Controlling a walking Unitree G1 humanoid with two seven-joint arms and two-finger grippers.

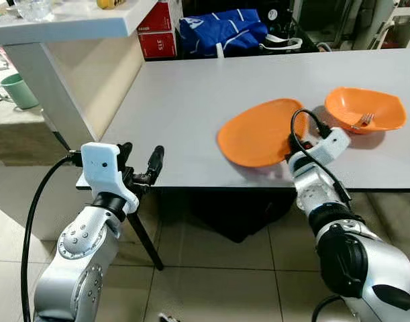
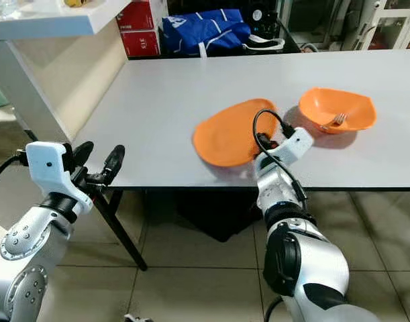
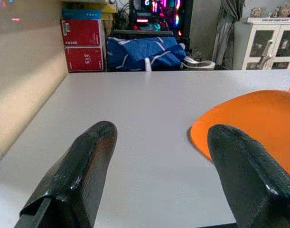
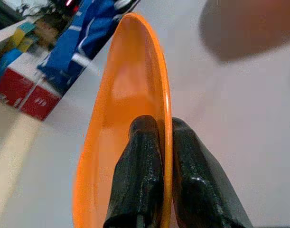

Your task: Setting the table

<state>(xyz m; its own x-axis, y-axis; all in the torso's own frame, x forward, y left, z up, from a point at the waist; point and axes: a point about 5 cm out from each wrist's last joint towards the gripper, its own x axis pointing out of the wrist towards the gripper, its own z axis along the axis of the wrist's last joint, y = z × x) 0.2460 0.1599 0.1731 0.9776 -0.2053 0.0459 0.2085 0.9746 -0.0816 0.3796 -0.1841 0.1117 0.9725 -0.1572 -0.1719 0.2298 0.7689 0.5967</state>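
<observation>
The left tool (image 1: 141, 164) hovers at the near edge of the grey rectangular surface (image 1: 191, 100), fingers spread wide and empty. The right tool (image 4: 156, 142) pinches the rim of the round orange plastic plate (image 1: 258, 132), which tilts up off the surface. Beyond sits an orange bowl (image 1: 364, 109) holding a fork (image 1: 363, 120).

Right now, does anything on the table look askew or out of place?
The orange plate is tilted, not flat: the right gripper pinches its rim between its fingers and holds it raised off the grey table. The orange bowl sits upright, with a fork inside. Nothing spilled or broken.
</observation>
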